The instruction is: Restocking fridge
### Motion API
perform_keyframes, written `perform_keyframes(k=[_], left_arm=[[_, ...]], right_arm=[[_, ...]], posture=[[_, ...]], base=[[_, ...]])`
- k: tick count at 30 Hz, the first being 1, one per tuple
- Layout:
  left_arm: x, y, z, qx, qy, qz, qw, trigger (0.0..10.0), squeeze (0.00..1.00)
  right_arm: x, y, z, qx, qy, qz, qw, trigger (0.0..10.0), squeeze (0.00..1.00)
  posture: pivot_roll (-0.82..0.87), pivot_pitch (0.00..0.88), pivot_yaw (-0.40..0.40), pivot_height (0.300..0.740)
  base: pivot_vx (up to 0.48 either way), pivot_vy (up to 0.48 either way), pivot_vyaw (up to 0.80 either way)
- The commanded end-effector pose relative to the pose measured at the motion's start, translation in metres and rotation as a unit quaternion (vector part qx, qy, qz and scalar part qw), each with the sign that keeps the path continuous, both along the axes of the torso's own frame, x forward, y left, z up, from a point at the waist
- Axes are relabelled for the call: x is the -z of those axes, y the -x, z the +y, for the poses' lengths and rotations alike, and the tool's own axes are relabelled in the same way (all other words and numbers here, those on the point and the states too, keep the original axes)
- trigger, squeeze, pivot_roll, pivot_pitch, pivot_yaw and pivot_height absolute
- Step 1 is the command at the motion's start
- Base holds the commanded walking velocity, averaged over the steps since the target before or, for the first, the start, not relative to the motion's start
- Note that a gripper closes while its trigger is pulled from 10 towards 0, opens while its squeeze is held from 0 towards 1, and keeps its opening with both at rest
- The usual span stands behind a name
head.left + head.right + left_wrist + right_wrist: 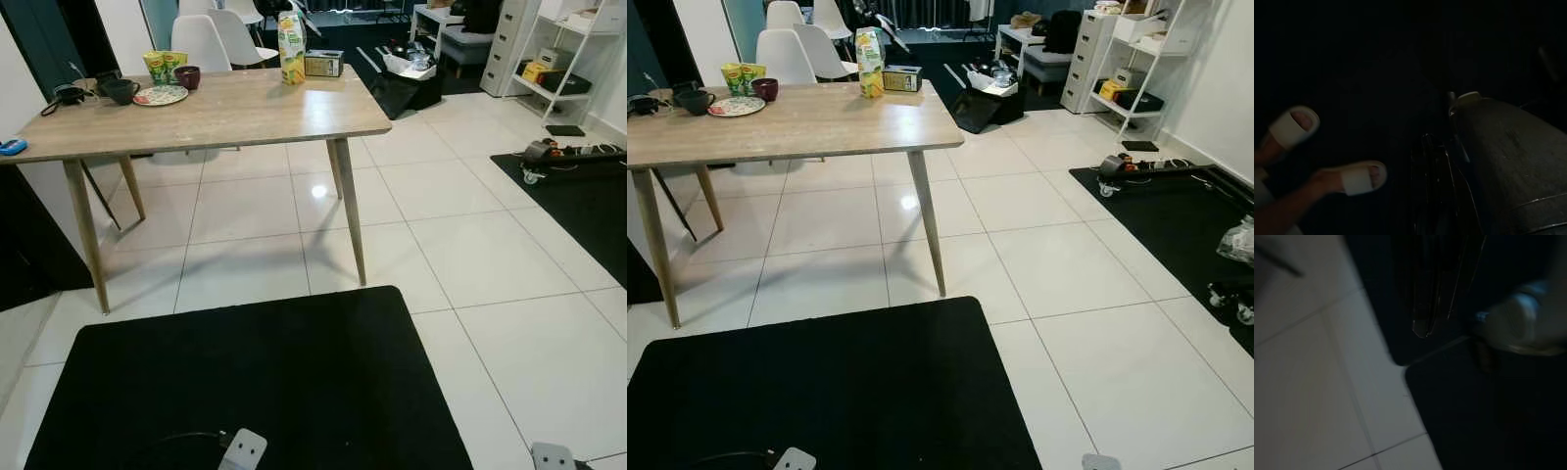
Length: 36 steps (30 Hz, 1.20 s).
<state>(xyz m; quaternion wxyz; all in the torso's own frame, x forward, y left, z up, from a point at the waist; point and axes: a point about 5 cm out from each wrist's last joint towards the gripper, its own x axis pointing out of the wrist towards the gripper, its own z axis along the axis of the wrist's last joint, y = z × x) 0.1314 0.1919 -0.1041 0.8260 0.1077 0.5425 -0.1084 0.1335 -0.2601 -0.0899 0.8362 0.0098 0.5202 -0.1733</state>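
From the left eye view, a wooden table (245,113) on slanted legs stands on white floor tiles (470,245), just beyond a black mat (265,382) that lies in the foreground. At the table's far edge stands a yellow juice carton (291,47), upright, with a small grey box (323,65) just beside it. Toward the left end sit a patterned plate (161,95), a dark red mug (188,77), a green-and-yellow packet (165,66) behind them, and a black bowl (121,90). A blue object (12,147) lies at the near left corner. White chairs (201,41) stand behind the table.

The right eye view shows the same room, and more of the right side: a white shelf unit (1146,59) against the wall, a second black mat (1176,211) with a wheeled device (1114,164) at its far edge, and a clear plastic bag (1239,240) at the right margin.

The left wrist view is very dark. The left gripper (1435,186) hangs low over the black mat beside the robot's grey leg (1508,161); I cannot tell how its jaws stand. A person's feet in white slippers (1359,177) stand near.

In the right wrist view, the right gripper (1427,308) hangs above the edge of the black mat and the white tiles, blurred; its fingers seem close together with nothing between them, but I cannot tell for sure.
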Motion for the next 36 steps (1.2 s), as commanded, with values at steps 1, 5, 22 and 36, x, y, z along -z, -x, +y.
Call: perform_keyframes(k=[1, 5, 22, 36], left_arm=[[0.005, 0.015, 0.001, -0.034, 0.007, 0.028, 0.999, 10.0, 0.0], [0.003, 0.008, -0.002, -0.058, 0.015, 0.02, 0.998, 10.0, 0.0], [0.001, -0.001, -0.002, -0.164, 0.059, -0.007, 0.985, 10.0, 0.0], [-0.02, -0.043, 0.01, -0.33, 0.185, -0.127, 0.917, 10.0, 0.0]], right_arm=[[-0.001, -0.007, 0.006, 0.013, -0.03, -0.016, 0.999, 10.0, 0.0], [0.002, -0.011, 0.021, 0.032, -0.098, -0.034, 0.994, 10.0, 0.0], [0.003, -0.014, 0.034, 0.032, -0.15, -0.058, 0.986, 10.0, 0.0], [0.001, -0.022, 0.045, 0.054, -0.219, -0.097, 0.97, 10.0, 0.0]], posture=[[0.01, 0.0, -0.041, 0.74], [0.0, 0.0, -0.042, 0.74], [0.0, 0.0, -0.039, 0.74], [0.0, 0.0, -0.035, 0.74]], base=[[0.0, 0.0, 0.0], [0.0, 0.0, 0.0], [0.0, 0.0, 0.0], [0.0, 0.0, 0.0]])
